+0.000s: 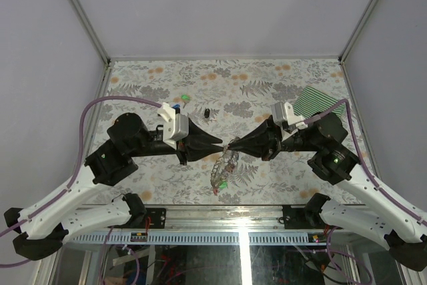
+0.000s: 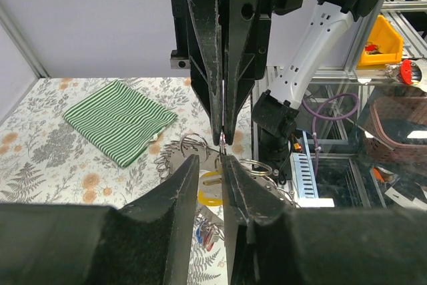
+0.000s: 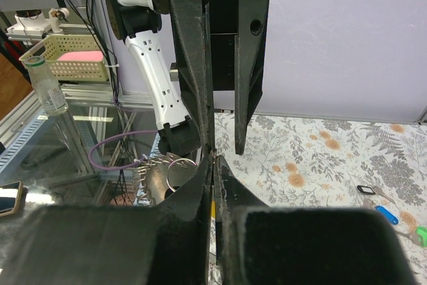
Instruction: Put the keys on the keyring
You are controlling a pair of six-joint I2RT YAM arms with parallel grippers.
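Observation:
Both grippers meet tip to tip above the table's middle. My right gripper is shut on a thin metal edge of the keyring, whose bunch hangs below the tips. On the bunch are keys with a yellow head and blue and red heads. My left gripper stands open by a narrow gap, one fingertip against the pinched edge, with nothing clamped. Loose keys lie on the table: green, black and blue.
A green striped cloth lies at the back right of the flowered table. Grey walls close the sides and back. Beyond the near edge are rails and cables.

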